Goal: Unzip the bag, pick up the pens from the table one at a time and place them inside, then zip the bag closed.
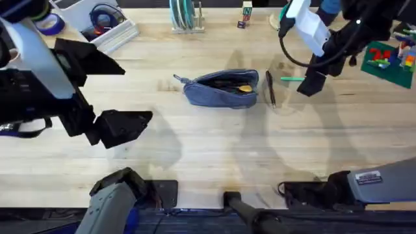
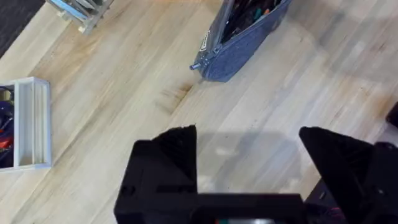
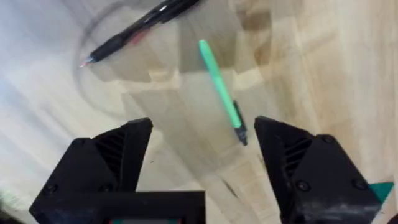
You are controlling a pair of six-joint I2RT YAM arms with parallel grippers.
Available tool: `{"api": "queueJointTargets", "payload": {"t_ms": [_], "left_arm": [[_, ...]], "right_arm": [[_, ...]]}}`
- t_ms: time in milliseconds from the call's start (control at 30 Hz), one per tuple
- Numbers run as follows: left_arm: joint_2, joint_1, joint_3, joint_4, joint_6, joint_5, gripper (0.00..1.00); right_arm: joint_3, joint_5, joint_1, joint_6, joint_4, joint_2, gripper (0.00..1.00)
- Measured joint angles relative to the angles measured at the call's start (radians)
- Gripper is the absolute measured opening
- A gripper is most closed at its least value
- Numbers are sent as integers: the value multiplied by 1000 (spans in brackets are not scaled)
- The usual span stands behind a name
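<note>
Pen-picking is in hand: right gripper [image 3: 202, 165], spread, hovers over the green pen [image 3: 221, 93], needing descent and a pinch.

A robot lab bench is showing here.
Two arms are standing at a wooden table [image 1: 208, 162], with toy bricks [image 1: 390, 57] and a white tray [image 1: 107, 29] lying around.

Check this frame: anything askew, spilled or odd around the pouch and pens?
Nothing stands out. The bag lies unzipped on the table; the black pen and green pen lie intact beside it, under the open right gripper.
</note>
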Motion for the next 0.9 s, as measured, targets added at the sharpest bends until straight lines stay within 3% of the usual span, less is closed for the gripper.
{"api": "queueJointTargets", "payload": {"t_ms": [500, 900], "left_arm": [[0, 0, 0, 0, 0, 0, 995], [0, 0, 0, 0, 0, 0, 995]], "right_arm": [[0, -69, -41, -37, 125, 143, 996], [80, -81, -44, -37, 67, 251, 996]]}}
